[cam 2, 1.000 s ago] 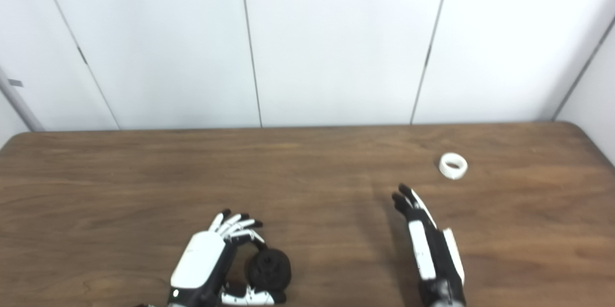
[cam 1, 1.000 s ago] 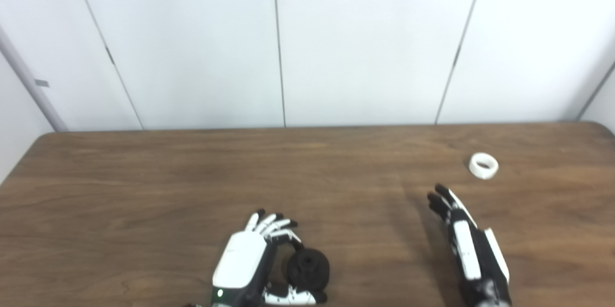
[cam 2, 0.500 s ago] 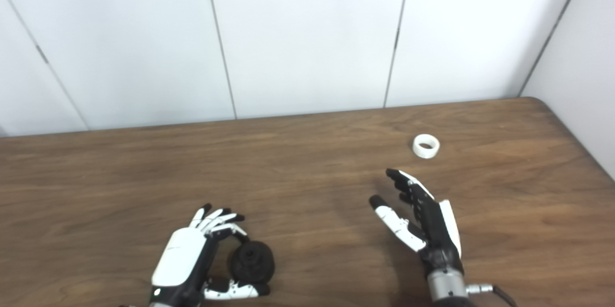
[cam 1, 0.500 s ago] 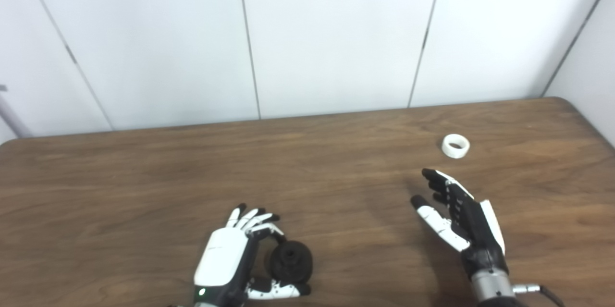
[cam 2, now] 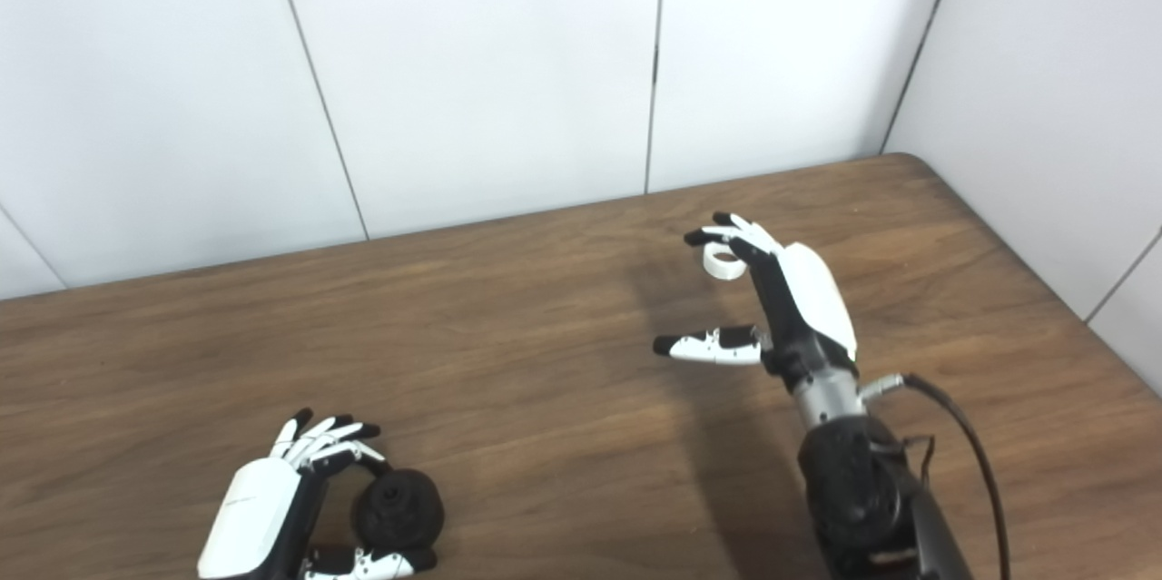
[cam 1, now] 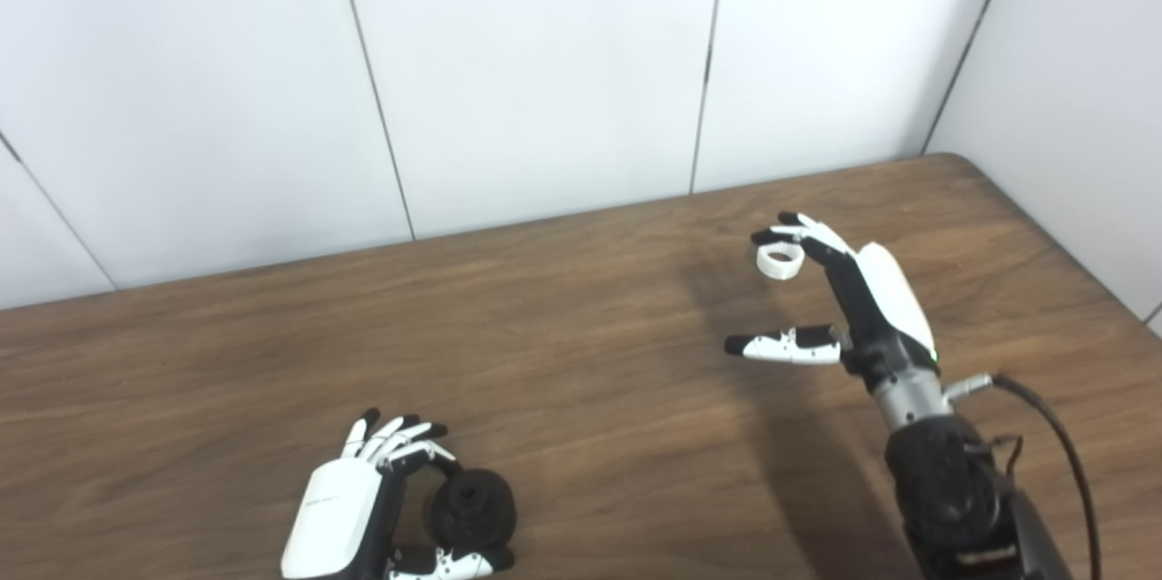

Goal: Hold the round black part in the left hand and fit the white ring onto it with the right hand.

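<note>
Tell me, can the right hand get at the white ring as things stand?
Probably yes. The right hand has its fingers curled over the white ring, thumb spread apart below; nothing lies between them on the table.

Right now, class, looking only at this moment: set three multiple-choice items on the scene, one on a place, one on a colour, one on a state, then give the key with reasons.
1. Where is the white ring?
A. beside the round black part
B. at the fingertips of the right robot hand, towards the table's far right
C. at the table's left edge

2. What colour is the table?
A. brown wood
B. white
C. green

3. How is the round black part placed?
A. lying alone, far from both hands
B. carrying the ring
C. between fingers and thumb of the left robot hand

Key: B, the ring sits just under the right robot hand's curled fingers; whether they touch it cannot be told. A, wood grain shows all across. C, fingers curve over it and the thumb lies below.
</note>
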Action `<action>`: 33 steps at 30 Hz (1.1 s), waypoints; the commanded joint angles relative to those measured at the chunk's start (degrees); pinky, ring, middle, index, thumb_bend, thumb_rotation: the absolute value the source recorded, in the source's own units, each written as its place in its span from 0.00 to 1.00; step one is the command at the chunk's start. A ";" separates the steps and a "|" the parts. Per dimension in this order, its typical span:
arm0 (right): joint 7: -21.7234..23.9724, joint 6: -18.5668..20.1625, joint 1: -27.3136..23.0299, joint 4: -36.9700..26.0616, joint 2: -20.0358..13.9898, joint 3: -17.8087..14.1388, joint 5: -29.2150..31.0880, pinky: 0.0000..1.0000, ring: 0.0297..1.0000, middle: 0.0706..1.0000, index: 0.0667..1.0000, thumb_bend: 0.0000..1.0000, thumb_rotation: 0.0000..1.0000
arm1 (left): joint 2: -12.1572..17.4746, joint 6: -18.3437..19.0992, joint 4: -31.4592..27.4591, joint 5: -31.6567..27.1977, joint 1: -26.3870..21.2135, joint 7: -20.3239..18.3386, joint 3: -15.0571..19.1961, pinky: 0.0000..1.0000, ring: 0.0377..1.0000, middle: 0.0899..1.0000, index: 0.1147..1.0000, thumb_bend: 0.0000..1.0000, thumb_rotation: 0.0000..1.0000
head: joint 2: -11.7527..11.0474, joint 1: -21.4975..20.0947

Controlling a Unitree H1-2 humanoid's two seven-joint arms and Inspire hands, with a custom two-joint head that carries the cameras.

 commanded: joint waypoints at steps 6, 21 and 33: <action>0.47 0.80 -5.48 4.06 -3.31 -0.27 -2.70 0.98 0.97 0.92 0.71 0.79 0.21 | 2.17 -1.00 0.94 -0.26 1.67 -0.34 0.87 1.00 0.88 0.78 0.42 0.52 0.05 | -1.10 -1.74; 4.56 5.29 -16.01 18.14 -8.79 2.17 -4.29 1.00 1.00 0.95 0.75 0.80 0.27 | 2.48 -1.84 0.98 -0.15 2.32 -0.49 1.58 1.00 0.87 0.77 0.42 0.52 0.05 | -2.16 -2.80; 8.06 8.78 -22.36 26.39 -11.84 4.66 -3.40 1.00 1.00 0.95 0.77 0.81 0.29 | 2.29 -1.61 -0.43 0.03 3.19 -0.87 1.83 1.00 0.87 0.77 0.42 0.52 0.05 | -1.93 -2.63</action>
